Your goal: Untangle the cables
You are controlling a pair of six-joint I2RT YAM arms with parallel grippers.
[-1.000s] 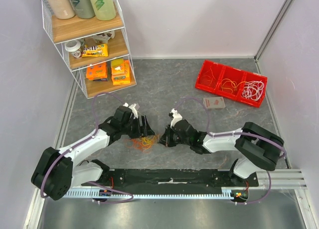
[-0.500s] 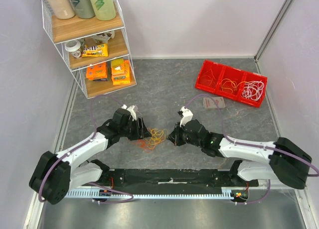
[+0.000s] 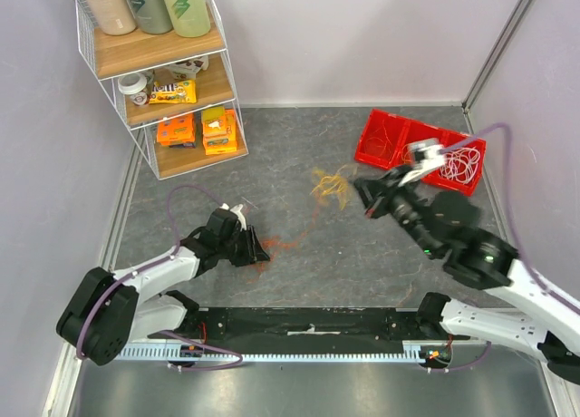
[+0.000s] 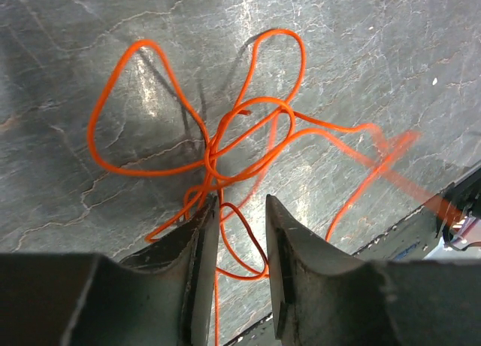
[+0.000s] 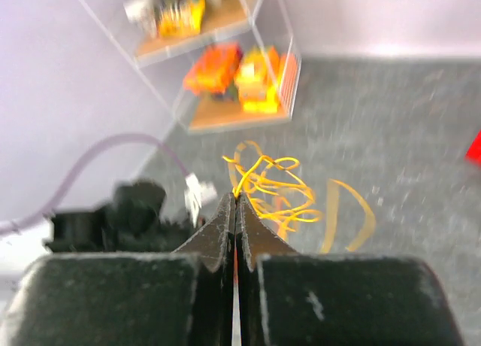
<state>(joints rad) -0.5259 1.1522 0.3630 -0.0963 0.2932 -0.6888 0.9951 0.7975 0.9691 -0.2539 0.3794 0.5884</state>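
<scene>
Thin orange cables (image 3: 283, 242) lie in loose loops on the grey table in front of my left gripper (image 3: 256, 251). In the left wrist view the orange loops (image 4: 248, 105) spread beyond the fingers, and one loop runs between the slightly parted jaws of the left gripper (image 4: 240, 203). My right gripper (image 3: 362, 194) is raised above the table's middle right and shut on a bundle of yellow cables (image 3: 328, 185) that hangs from its tips. The right wrist view shows the shut right gripper (image 5: 236, 198) pinching the yellow bundle (image 5: 274, 184).
A red three-part tray (image 3: 412, 175) at the back right holds more cables, white ones in its right compartment. A wire shelf rack (image 3: 172, 72) with bottles and snack packs stands at the back left and also shows in the right wrist view (image 5: 225, 68).
My right gripper has lifted up and to the right, pulling the yellow cables out of the tangle. The orange cables stayed by my left gripper, which moved slightly toward the near edge.
</scene>
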